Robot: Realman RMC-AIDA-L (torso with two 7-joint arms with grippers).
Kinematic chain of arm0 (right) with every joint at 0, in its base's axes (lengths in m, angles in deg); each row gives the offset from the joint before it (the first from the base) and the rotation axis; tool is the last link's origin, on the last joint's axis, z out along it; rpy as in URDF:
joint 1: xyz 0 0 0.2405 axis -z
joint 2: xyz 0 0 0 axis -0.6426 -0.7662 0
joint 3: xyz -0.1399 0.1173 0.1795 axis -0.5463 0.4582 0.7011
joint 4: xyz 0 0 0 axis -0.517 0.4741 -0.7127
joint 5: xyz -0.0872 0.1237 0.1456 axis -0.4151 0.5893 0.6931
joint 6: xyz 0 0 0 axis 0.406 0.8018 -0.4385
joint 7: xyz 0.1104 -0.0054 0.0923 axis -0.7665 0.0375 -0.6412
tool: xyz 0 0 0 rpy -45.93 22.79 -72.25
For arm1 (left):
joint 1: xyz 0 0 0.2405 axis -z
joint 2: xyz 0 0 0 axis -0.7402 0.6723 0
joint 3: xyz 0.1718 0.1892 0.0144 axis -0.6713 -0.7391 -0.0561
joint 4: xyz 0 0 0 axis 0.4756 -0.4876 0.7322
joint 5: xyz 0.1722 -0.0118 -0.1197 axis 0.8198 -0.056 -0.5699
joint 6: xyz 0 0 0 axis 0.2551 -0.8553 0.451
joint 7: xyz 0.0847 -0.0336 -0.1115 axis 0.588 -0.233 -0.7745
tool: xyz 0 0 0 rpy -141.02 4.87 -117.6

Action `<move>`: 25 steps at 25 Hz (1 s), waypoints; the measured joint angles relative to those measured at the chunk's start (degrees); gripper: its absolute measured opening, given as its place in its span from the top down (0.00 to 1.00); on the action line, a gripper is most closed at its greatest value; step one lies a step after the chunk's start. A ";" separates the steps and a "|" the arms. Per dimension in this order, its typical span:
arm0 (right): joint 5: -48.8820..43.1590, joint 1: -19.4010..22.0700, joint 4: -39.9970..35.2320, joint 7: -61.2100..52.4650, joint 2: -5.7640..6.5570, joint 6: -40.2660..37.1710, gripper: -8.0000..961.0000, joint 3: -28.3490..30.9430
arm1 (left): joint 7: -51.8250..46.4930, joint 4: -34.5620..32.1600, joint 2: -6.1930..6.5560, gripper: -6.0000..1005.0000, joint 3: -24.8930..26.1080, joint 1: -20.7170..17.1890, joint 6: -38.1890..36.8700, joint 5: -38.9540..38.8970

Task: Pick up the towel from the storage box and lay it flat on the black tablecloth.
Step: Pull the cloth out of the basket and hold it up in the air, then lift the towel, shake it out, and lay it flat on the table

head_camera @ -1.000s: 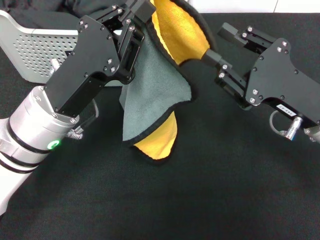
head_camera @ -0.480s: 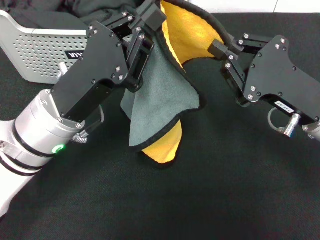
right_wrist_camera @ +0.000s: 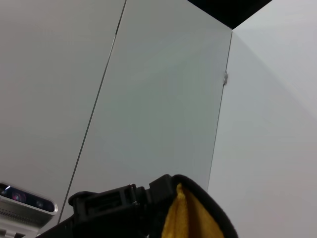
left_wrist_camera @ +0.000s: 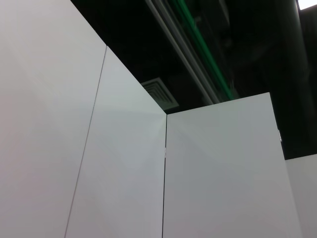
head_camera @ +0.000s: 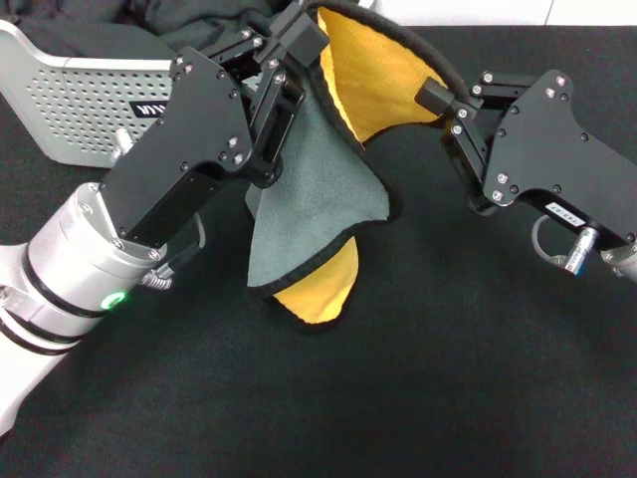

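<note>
The towel [head_camera: 320, 189] hangs in the air between my two grippers, with its grey side toward me, its yellow-orange side [head_camera: 380, 70] showing at the top, and a yellow corner drooping low over the black tablecloth [head_camera: 418, 388]. My left gripper [head_camera: 304, 30] is shut on the towel's upper left edge. My right gripper [head_camera: 435, 97] is shut on the black trim at the upper right. The light grey storage box [head_camera: 75, 110] stands at the far left, behind the left arm. In the right wrist view, a yellow fold of the towel [right_wrist_camera: 190, 218] with black trim fills the lower edge.
Dark folded cloths [head_camera: 189, 15] lie in and behind the storage box at the top left. The tablecloth stretches wide in front of and below the hanging towel. The left wrist view shows only white wall panels [left_wrist_camera: 99, 163] and a dark ceiling.
My left gripper shifted a little to the right with the towel. The towel's top edge is still spread about as wide between my grippers, and the hanging grey part has swung slightly.
</note>
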 joint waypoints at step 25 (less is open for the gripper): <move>-18.13 1.42 -22.12 -18.62 1.28 -9.38 0.98 17.46 | -5.09 9.08 -0.19 0.83 -2.20 0.89 2.37 1.31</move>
